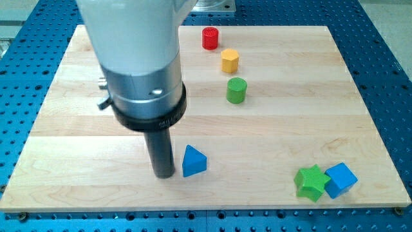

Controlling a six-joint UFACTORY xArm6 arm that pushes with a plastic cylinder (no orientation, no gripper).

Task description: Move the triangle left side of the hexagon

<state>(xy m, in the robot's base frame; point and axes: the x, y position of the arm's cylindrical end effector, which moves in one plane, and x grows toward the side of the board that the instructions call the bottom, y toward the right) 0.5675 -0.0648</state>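
A blue triangle (194,161) lies on the wooden board (77,148) near the view's bottom, left of centre. My tip (165,174) stands just to the triangle's left, very close to it or touching. A yellow hexagon (230,60) sits near the view's top, right of centre, far from the triangle.
A red cylinder (210,38) stands above and left of the hexagon. A green cylinder (236,90) stands just below the hexagon. A green star (310,182) and a blue cube (340,179) touch each other at the bottom right. The arm's grey body (132,51) covers the board's upper left.
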